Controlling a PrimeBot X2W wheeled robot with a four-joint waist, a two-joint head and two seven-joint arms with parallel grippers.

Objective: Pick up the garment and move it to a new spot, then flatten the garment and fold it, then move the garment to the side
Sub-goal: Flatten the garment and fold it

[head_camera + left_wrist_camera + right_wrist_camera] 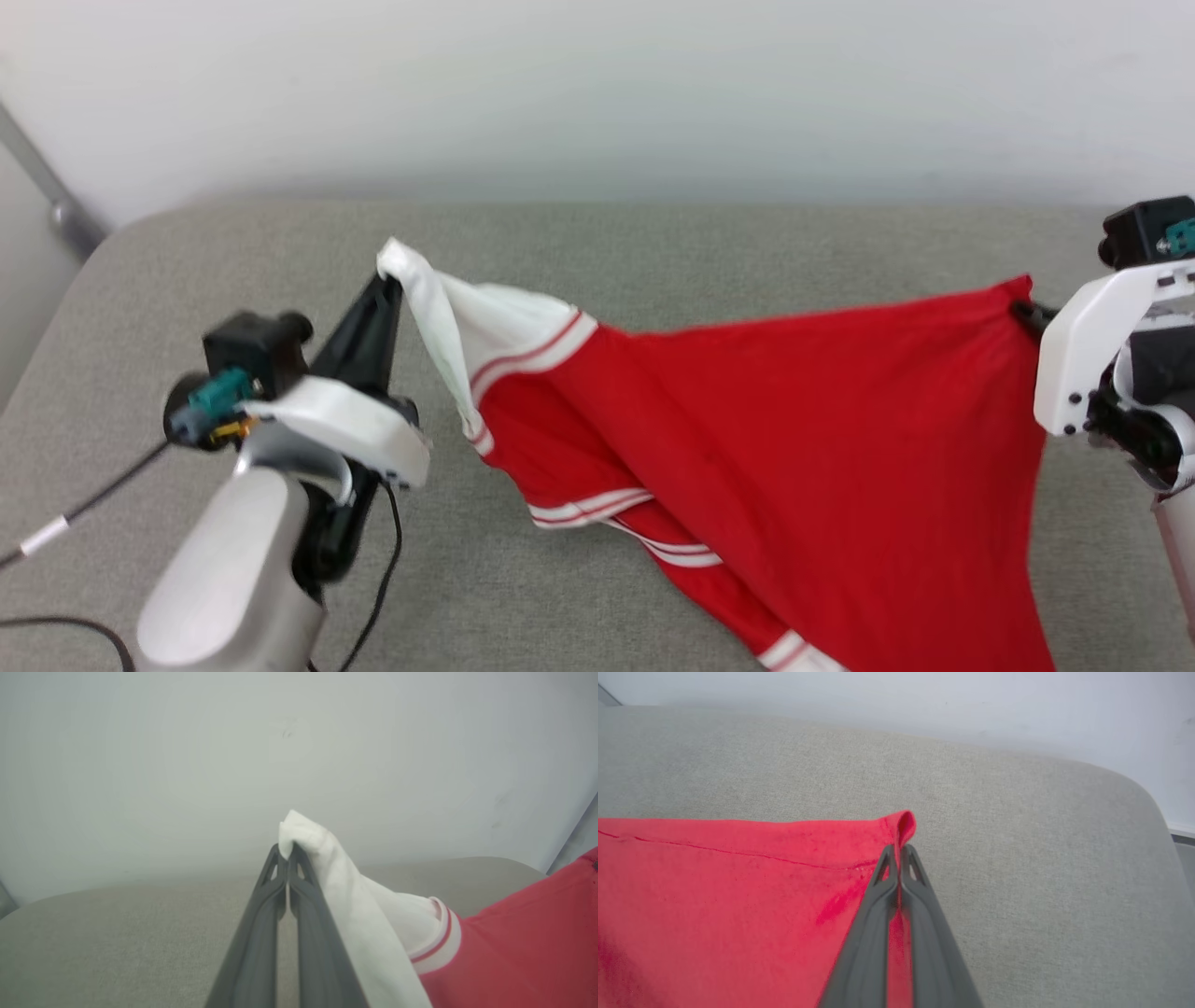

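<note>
Garment (794,448) hangs nearest you as a red sheet with white-and-red striped trim. Its lower folds sag toward the bottom edge of the head view, over the grey padded surface (233,271); whether they brush it you cannot tell. A little farther up, you have it strung between both arms. Your left gripper (390,285) has its fingers pressed together on the tip of a white sleeve, and your right gripper (1027,315) is pinched onto a red hem corner, with the cloth taut along its upper edge between them. By the look of it you are in the carrying step: the garment is lifted but not yet laid out. Your next move calls for both arms travelling together with that top edge tight, then lowering evenly so the fabric lands spread rather than bunched. Beyond lie bare surface and a pale wall (597,93).
</note>
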